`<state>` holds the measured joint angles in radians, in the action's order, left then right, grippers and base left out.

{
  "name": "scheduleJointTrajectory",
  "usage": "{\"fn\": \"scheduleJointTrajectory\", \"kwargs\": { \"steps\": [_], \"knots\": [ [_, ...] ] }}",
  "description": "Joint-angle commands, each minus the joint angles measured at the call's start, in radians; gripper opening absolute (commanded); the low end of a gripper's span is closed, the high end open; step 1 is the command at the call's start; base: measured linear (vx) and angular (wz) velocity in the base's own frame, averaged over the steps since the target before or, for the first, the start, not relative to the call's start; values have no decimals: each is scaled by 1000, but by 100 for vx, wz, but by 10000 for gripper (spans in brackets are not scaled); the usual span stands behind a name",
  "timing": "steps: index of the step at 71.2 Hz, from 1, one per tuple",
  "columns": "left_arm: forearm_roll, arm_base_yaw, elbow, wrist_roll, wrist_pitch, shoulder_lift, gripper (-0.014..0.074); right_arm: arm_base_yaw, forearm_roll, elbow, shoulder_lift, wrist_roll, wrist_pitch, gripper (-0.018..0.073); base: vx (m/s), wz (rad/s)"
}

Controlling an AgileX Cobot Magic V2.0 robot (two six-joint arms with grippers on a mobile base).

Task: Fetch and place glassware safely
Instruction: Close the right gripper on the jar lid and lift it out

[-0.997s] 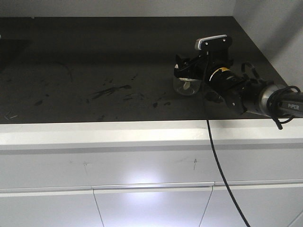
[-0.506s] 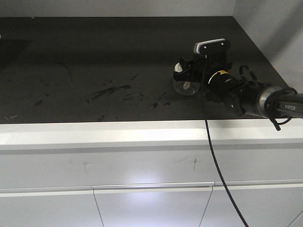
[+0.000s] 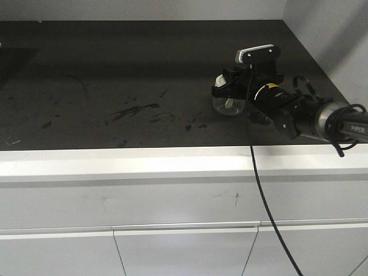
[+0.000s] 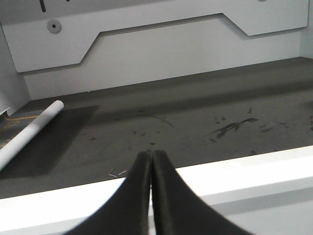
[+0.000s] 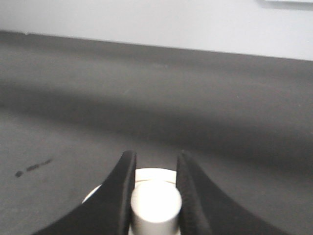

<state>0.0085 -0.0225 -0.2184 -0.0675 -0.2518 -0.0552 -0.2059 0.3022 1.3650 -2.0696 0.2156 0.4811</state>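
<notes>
While the dark surface point(image 3: 115, 69) lay mostly bare, it carried a patch of black scuff marks point(image 3: 135, 109) toward its middle, well to the left of the glass jar point(image 3: 226, 105). The jar sat far over on the right half of the surface, near the grey wall point(image 3: 328, 34) that closed that side. Nothing stood between the jar and the scuffs, or between the jar and the front edge. Below the pale front lip ran a white cabinet front point(image 3: 184, 247), and a black cable point(image 3: 261, 195) hung down across it from the right arm point(image 3: 299, 115).

From the left wrist, a white roll point(image 4: 29, 132) lay at the far left of the surface, with a white back panel point(image 4: 156, 44) behind. The left hand point(image 4: 150, 161) was pinched fully together, its fingers meeting with nothing between them, low near the front edge.

The right arm reached in from the right, stretched low and nearly level over the surface, a silver-topped camera point(image 3: 256, 53) riding above its wrist. The right hand point(image 5: 155, 164) was narrowed onto the jar's knob point(image 5: 155, 205), one dark finger pressing each side, the cream lid point(image 5: 146, 175) showing just beneath. Whether the jar's base touched the surface could not be told.
</notes>
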Motion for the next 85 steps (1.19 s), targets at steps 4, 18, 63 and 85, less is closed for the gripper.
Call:
{"fn": "scheduleJointTrajectory", "kwargs": {
  "steps": [4, 18, 63, 85],
  "knots": [
    [-8, -3, -24, 9, 75, -10, -7, 2, 6, 25, 155, 27, 16, -6, 0, 0],
    [-8, -3, -24, 9, 75, -10, -7, 1, 23, -149, 305, 33, 61, -3, 0, 0],
    [-8, -3, -24, 9, 74, -10, -7, -290, 57, -514, 690, 38, 50, -3, 0, 0],
    [-8, -3, -24, 9, 75, -10, -7, -514, 57, -516, 784, 56, -39, -3, 0, 0]
  ]
}}
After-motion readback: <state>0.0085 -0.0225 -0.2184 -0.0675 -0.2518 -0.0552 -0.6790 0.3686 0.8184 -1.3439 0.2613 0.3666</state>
